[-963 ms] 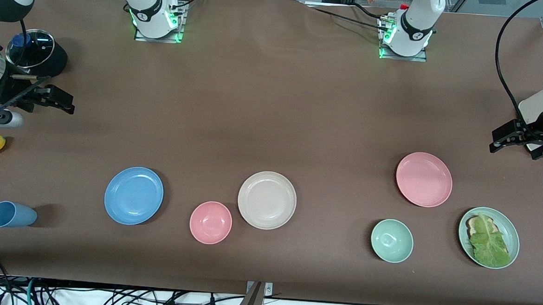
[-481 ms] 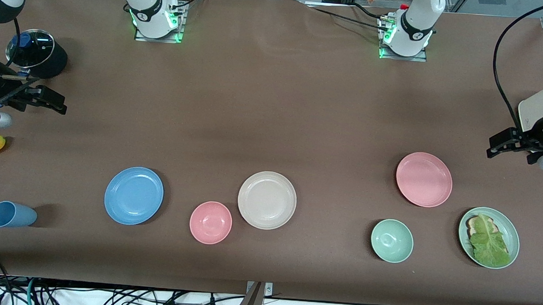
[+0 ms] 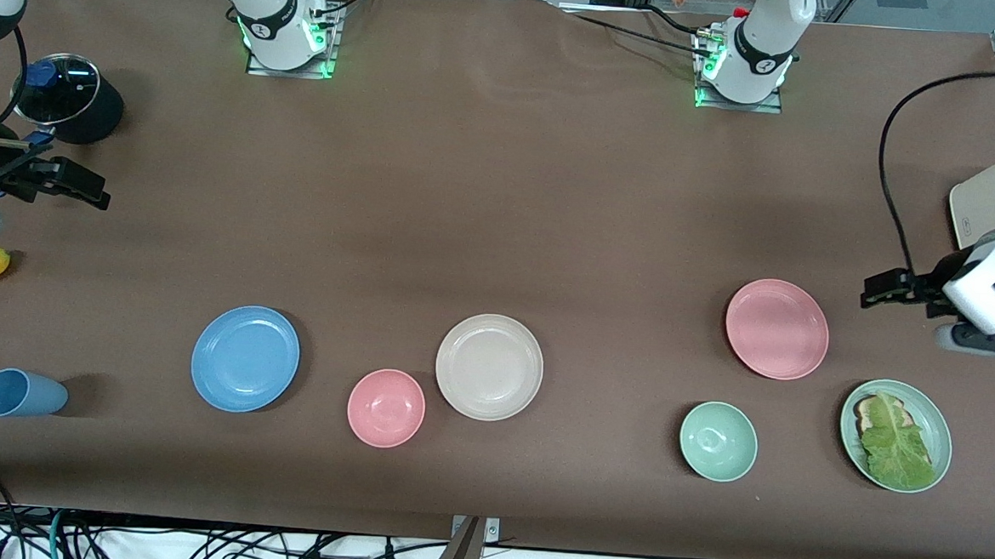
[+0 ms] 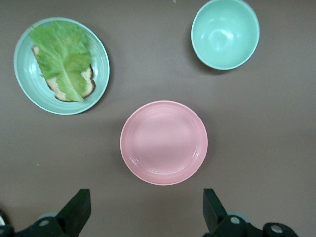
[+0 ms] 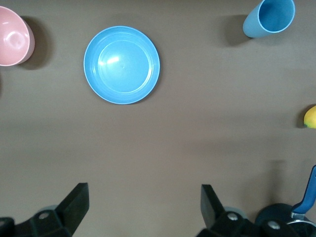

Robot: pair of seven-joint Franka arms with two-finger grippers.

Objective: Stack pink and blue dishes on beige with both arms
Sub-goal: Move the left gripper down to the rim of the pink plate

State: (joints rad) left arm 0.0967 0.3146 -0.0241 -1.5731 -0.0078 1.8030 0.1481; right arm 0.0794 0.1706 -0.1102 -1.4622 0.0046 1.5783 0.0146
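Separately, pink plate (image 3: 777, 329), blue plate (image 3: 245, 357) and beige plate (image 3: 489, 367) lie flat, rims up, on the desk (image 3: 502, 186); left gripper (image 3: 882, 289) and right gripper (image 3: 85, 186) are released.

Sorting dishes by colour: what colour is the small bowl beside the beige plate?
Pink; the small bowl shows best in the front view.

Four plates (image 3: 246, 357), two bowls (image 3: 386, 407), one cup (image 3: 21, 393)
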